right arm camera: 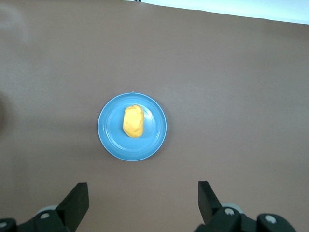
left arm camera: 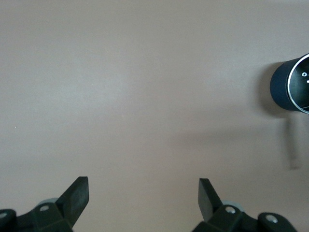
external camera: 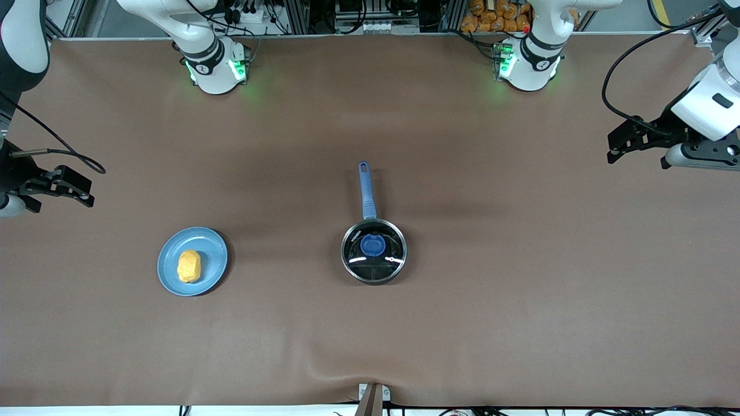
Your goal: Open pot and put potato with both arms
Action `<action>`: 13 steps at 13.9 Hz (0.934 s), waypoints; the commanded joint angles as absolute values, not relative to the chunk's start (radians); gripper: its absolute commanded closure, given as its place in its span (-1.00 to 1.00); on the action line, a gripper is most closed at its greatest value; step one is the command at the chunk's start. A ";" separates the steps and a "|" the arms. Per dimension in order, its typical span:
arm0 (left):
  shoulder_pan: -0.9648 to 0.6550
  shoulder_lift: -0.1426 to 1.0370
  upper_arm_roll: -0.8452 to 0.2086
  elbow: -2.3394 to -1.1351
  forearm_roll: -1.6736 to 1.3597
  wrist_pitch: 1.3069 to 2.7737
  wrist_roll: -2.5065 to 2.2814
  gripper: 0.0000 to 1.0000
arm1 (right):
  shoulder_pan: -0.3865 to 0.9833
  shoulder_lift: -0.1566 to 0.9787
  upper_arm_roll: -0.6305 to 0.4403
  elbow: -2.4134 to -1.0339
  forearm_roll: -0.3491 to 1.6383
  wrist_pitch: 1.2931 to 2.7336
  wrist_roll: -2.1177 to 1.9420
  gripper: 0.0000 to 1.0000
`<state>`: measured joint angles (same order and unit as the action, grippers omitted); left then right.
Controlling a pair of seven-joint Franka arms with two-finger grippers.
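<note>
The pot (external camera: 400, 263) stands mid-table, its blue handle (external camera: 366, 193) pointing toward the robots' bases. A glass lid (external camera: 386, 269) with a blue knob (external camera: 372, 245) lies on it. The potato (external camera: 189, 266) lies on a light-blue plate (external camera: 213, 254) toward the right arm's end. My left gripper (external camera: 611, 149) hangs open and empty at the left arm's end. Its wrist view shows the left gripper (left arm camera: 143, 191) over bare cloth and the pot's wall (left arm camera: 280, 89) at the edge. My right gripper (external camera: 88, 189) hangs open. In its wrist view the right gripper (right arm camera: 143, 193) is apart from the potato (right arm camera: 133, 121) and plate (right arm camera: 154, 140).
The brown table cover (external camera: 520, 289) has a low wrinkle near the front edge (external camera: 347, 370), by a clamp (external camera: 373, 397). Orange items (external camera: 497, 16) are heaped past the table's top edge, by the left arm's base (external camera: 529, 66). The right arm's base (external camera: 214, 69) stands at the top too.
</note>
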<state>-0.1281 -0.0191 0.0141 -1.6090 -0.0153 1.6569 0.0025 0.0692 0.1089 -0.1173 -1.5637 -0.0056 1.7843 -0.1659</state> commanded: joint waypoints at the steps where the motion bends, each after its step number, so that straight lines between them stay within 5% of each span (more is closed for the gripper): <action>1: -0.129 -0.046 0.015 -1.611 0.009 1.657 -0.003 -1.00 | 0.055 0.104 -0.103 -1.566 -0.025 1.786 -0.167 -1.00; 8: -0.121 -0.045 0.023 -1.606 0.009 1.660 -0.114 -1.00 | 0.045 0.112 -0.104 -1.575 -0.023 1.781 -0.169 -1.00; 13: -0.106 -0.037 0.015 -1.589 0.009 1.658 -0.100 -1.00 | 0.043 0.227 -0.103 -1.578 -0.006 1.874 -0.169 -1.00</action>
<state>-0.1116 -0.0318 0.0240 -1.6004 -0.0152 1.6584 -0.0926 0.0659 0.1689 -0.1210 -1.5875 -0.0056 1.8308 -0.1658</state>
